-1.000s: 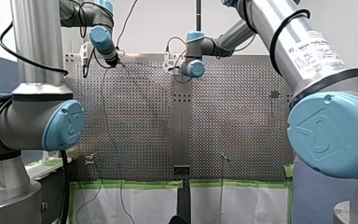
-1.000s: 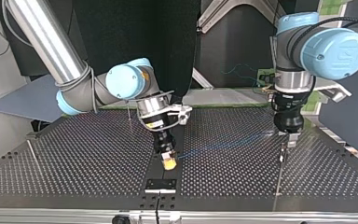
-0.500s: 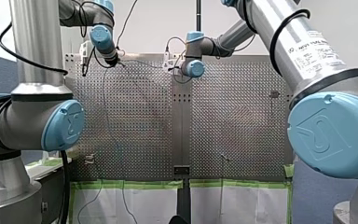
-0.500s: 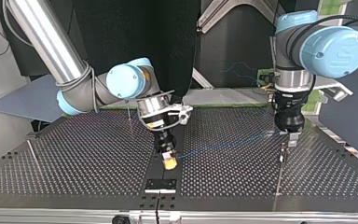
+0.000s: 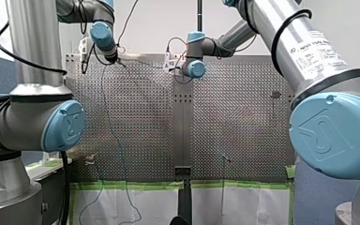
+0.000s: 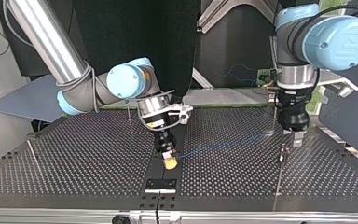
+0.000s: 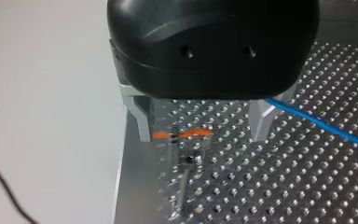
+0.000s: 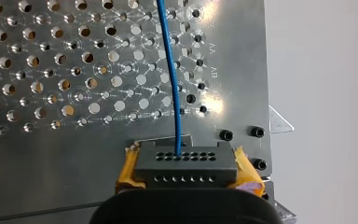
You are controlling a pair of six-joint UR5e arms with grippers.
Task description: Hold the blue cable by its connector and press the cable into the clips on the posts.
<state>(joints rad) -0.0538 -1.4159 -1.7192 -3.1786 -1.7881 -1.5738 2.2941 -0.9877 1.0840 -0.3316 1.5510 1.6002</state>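
right claw (image 8: 186, 172) clenched on connector (image 8: 185, 161): grip firm | blue cable (image 8: 170, 70) runs ahead over counter (image 8: 51, 140): needs tension | left claw (image 7: 200, 122) released, post (image 7: 184, 179) under it, cable just beside one finger: press down squarely into clip

Shiny metal table (image 8: 51, 154), matt black plastic connector (image 8: 186, 164).

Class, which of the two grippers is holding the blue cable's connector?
My right gripper: its yellow pads clamp the black connector, while my left gripper stands open.
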